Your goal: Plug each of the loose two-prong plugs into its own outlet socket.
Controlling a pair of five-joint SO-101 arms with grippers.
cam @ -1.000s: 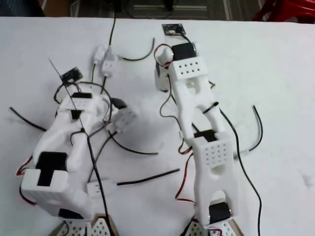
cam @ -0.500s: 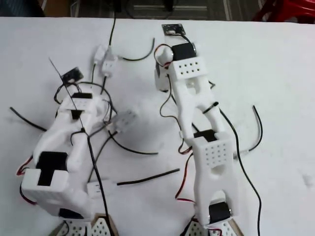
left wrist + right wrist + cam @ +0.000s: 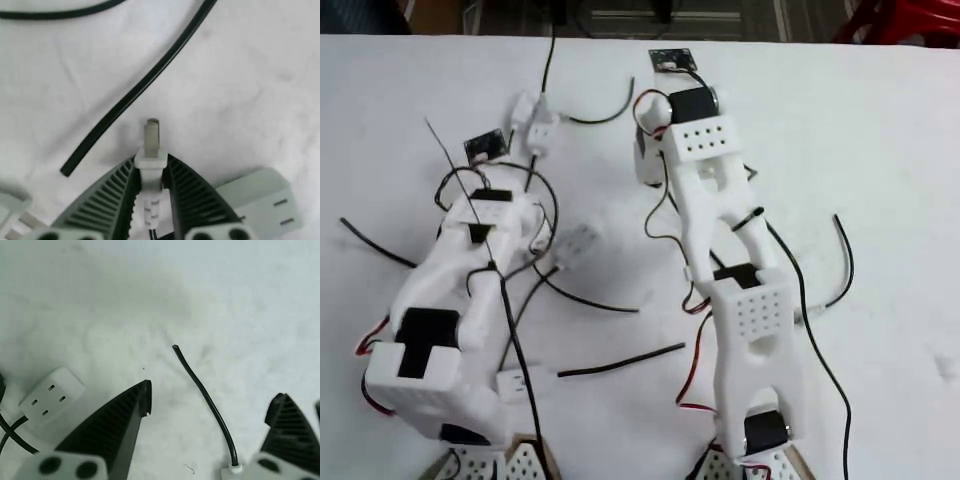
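Note:
My left gripper (image 3: 150, 162) is shut on a white two-prong plug (image 3: 151, 150), whose prongs stick out past the fingertips just above the table. A grey-white outlet socket (image 3: 260, 200) lies close beside it, and shows as a white block (image 3: 577, 241) next to the left arm (image 3: 470, 260) in the high view. My right gripper (image 3: 211, 397) stands open over bare table, holding nothing. Between its fingers runs a black cable (image 3: 202, 390) with a free end. A white socket (image 3: 50, 395) lies off to one side of it.
A joined plug and socket pair (image 3: 535, 125) lies at the back. Another white plug (image 3: 515, 381) with a black cable sits near the left arm's base. Loose black cables (image 3: 620, 363) cross the white table. The right arm (image 3: 720, 220) stretches up the middle.
The left arm's wrist has turned, its camera board shifting right, and the dark finger seen beside the socket is now tucked under the arm. The right arm has not moved.

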